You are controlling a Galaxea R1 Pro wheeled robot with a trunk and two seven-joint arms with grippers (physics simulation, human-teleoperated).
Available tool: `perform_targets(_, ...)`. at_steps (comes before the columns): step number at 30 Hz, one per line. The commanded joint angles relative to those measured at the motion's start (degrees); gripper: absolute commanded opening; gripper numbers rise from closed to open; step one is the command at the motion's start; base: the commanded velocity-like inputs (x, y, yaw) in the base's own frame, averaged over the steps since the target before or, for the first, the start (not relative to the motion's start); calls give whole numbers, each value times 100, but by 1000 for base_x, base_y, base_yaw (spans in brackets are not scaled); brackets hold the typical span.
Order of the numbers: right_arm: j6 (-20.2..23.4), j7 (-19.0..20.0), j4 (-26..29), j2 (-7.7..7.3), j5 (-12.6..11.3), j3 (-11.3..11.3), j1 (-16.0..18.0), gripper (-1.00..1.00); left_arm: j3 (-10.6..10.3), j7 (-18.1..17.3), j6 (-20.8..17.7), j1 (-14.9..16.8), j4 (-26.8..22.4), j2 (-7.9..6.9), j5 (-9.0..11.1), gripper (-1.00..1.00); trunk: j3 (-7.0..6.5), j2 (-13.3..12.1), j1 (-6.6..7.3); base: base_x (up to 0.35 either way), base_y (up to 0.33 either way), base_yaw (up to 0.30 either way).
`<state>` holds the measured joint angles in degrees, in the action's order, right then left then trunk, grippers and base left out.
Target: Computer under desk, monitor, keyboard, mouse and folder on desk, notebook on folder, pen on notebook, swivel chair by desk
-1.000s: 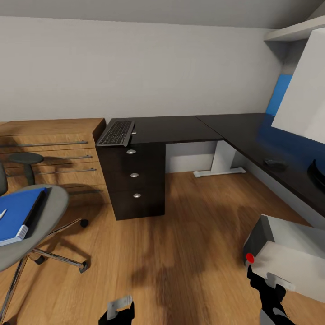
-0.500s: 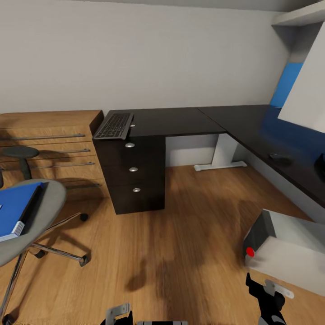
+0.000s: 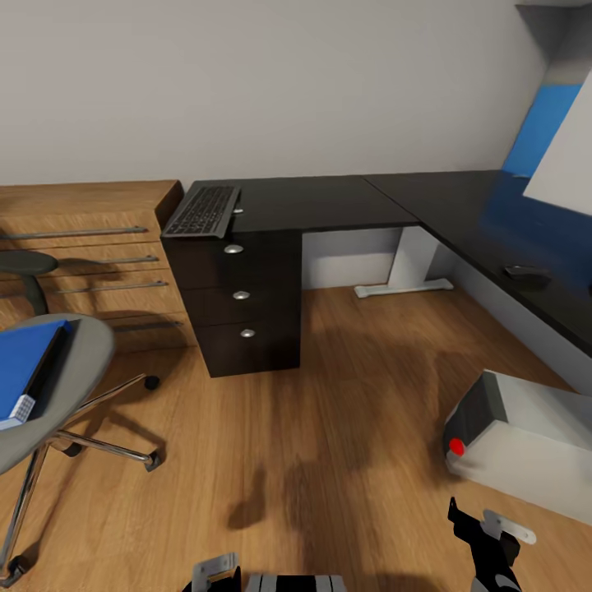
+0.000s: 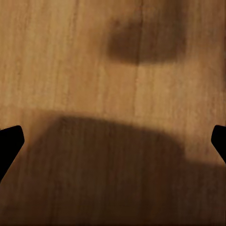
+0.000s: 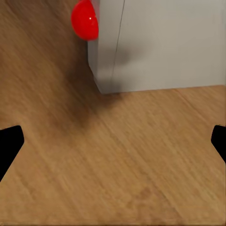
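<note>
The black-topped desk [image 3: 329,201] runs in an L along the wall. The keyboard [image 3: 201,210] lies at its left end, above the drawers. The mouse [image 3: 526,274] sits on the desk's right wing, near the monitor's white back [image 3: 571,156]. The computer [image 3: 526,440], a grey-white box with a red dot, lies on the floor in front of that wing; it also shows as the computer [image 5: 165,42] just ahead of my open right gripper [image 5: 113,141]. The blue folder [image 3: 25,366] rests on the swivel chair [image 3: 78,362] at left. Notebook and pen are out of view. My left gripper [image 4: 113,141] hangs open over bare floor.
A light wood cabinet [image 3: 90,238] with bar handles stands left of the desk's drawers [image 3: 242,296]. The chair's silver legs [image 3: 107,448] spread over the floor. A white desk leg [image 3: 407,271] stands under the corner. A blue back panel [image 3: 538,123] rises at right.
The whole picture has shifted, so the camera moved: the desk and keyboard sit higher and the chair further left. Both grippers hold their places low in the picture.
</note>
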<state>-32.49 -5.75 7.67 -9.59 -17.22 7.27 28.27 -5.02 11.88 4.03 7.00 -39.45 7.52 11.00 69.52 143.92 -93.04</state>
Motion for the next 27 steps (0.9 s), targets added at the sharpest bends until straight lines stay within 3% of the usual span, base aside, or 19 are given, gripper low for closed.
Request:
perform_targets(1, -14, -5, -2, 2, 24, 29, 3, 100, -34, 41, 27, 3, 3, -5, 60, 100, 27, 3, -1, 0, 0, 0)
perform_targets(9, -95, -5, -3, 2, 23, 29, 3, 100, -34, 43, 27, 3, 4, -5, 60, 100, 204, 14, -22, 0, 0, 0)
perform_targets(27, -720, -5, -30, -4, 26, 26, 3, 100, -34, 43, 98, 3, 0, -7, 60, 100, 204, 14, -22, 0, 0, 0)
